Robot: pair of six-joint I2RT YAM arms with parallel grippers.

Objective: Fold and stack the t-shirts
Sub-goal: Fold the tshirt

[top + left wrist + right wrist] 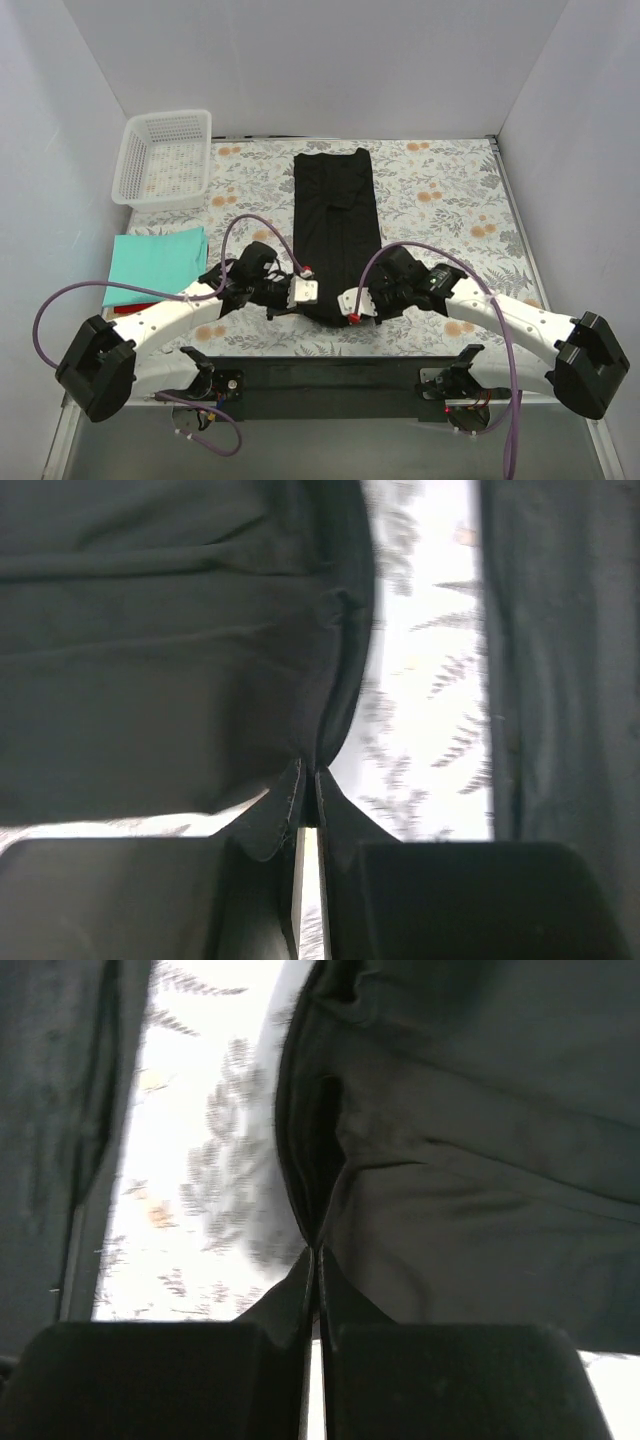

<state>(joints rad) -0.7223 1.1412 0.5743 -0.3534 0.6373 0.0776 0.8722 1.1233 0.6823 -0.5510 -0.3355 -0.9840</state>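
Top external view first: the whole thing sits inside a plain white-walled booth (300,60), and the table is covered with a floral tablecloth (440,200), grey leaves and orange flowers. Biggest item on it is the black t-shirt (336,215), folded into a long narrow strip that runs from the far middle of the table back toward the arms. On the far left corner there's a white plastic basket (170,114). Near of that, on the left edge, lies a folded teal t-shirt (155,265) with a bit of something red (125,309) poking out from under its near side, can't tell what it is.

Now the grippers. Both are down at the near end of the black strip, close side by side. The left gripper (303,292) has the near left corner and the right gripper (352,303) the near right one. In the left wrist view the left gripper (308,780) has its fingers squeezed almost together with a fold of black cloth caught between them. Same in the right wrist view: the right gripper (316,1255) is clamped tight on a pinch of the black fabric, with the tablecloth showing past the shirt's edge
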